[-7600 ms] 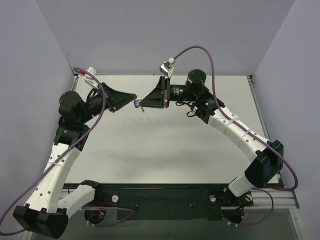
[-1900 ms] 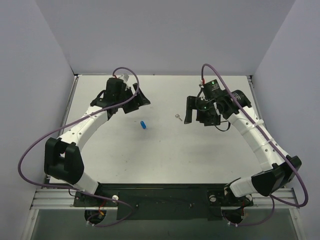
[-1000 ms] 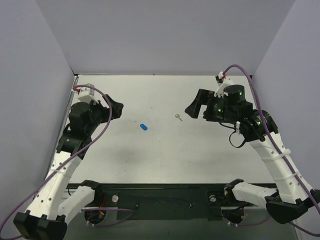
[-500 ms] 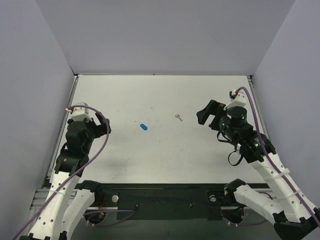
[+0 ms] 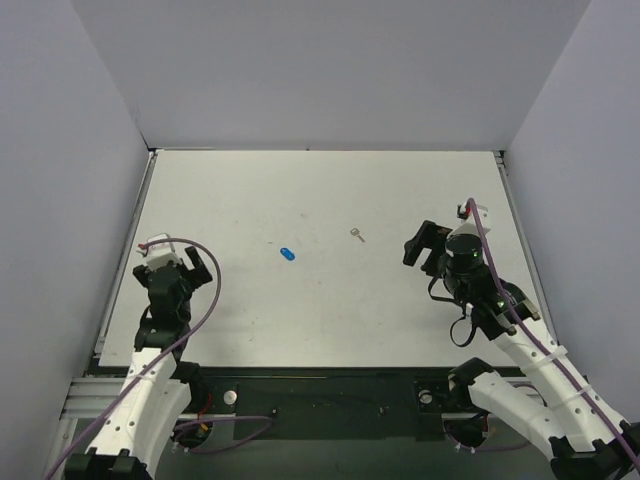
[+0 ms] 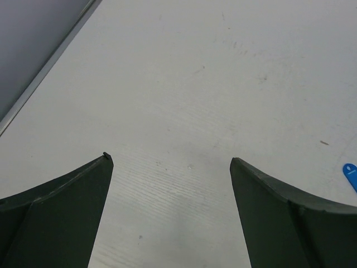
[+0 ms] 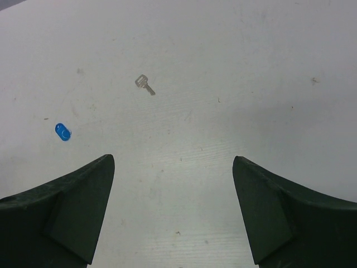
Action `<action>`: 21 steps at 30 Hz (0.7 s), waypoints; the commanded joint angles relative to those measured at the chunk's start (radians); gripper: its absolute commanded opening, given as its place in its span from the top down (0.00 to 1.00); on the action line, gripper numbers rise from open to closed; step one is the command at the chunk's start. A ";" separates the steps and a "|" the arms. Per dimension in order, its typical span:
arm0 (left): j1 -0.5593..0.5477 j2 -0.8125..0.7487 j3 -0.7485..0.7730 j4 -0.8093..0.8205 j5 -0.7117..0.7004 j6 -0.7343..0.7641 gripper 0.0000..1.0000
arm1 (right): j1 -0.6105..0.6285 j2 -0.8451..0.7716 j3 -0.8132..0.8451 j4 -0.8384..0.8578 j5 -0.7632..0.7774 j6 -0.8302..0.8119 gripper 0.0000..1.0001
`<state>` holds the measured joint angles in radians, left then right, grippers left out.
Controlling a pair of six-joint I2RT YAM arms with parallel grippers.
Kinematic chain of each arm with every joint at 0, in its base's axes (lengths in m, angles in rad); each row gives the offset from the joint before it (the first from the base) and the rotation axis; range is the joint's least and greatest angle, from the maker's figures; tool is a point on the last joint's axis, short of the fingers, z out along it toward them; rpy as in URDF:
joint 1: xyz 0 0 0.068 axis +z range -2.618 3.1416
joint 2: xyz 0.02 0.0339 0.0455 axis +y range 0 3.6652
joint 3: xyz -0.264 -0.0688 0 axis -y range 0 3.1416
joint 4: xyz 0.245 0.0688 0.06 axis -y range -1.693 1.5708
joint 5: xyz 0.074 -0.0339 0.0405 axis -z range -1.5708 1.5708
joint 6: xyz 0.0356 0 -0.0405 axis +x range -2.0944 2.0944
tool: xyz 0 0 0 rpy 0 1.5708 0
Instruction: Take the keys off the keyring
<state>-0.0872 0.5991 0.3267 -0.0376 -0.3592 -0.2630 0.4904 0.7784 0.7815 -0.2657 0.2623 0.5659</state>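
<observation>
Left gripper: the black two-finger left gripper (image 5: 197, 266) (image 6: 169, 159) stood with its jaws spread wide, nothing between them, over bare table at the near left
Right gripper: the black two-finger right gripper (image 5: 413, 245) (image 7: 173, 158) was likewise spread wide and held nothing, over the table's right side
Key: the tiny silver metal key (image 5: 357, 234) (image 7: 144, 84) lay flat on the table ahead of the right gripper, well apart from its fingers and touched by nothing
Keyring: the keyring (image 5: 288, 253) (image 7: 63, 132) (image 6: 350, 174), a bright blue oblong plastic tag whose thin ring was too small to make out, lay flat to the left of the key, apart from it, between the two grippers and well apart from both
Table: the flat white table (image 5: 320, 190) carried faint scuffs and specks, with plain grey walls (image 5: 330, 70) round it
</observation>
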 commanded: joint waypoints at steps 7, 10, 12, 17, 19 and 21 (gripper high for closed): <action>0.081 0.298 -0.133 0.551 -0.040 -0.002 0.03 | -0.004 -0.074 -0.010 -0.010 -0.038 -0.179 0.20; 0.081 0.335 -0.175 0.622 -0.073 -0.050 0.02 | -0.004 -0.108 -0.001 -0.024 -0.077 -0.152 0.19; 0.081 0.355 -0.184 0.666 -0.072 -0.053 0.02 | -0.004 -0.128 0.012 -0.047 -0.092 -0.146 0.18; 0.081 0.488 -0.161 0.810 -0.047 -0.035 0.02 | -0.004 -0.179 0.013 -0.090 -0.033 -0.114 0.14; 0.081 0.569 -0.124 0.856 0.002 -0.012 0.02 | -0.004 -0.180 0.025 -0.121 0.056 -0.028 0.14; 0.081 0.651 -0.071 0.873 0.014 -0.002 0.02 | -0.004 -0.157 0.067 -0.177 0.096 0.020 0.12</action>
<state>-0.0113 1.1328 0.1585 0.6659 -0.3927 -0.2916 0.4904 0.6003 0.7784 -0.3553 0.2291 0.4774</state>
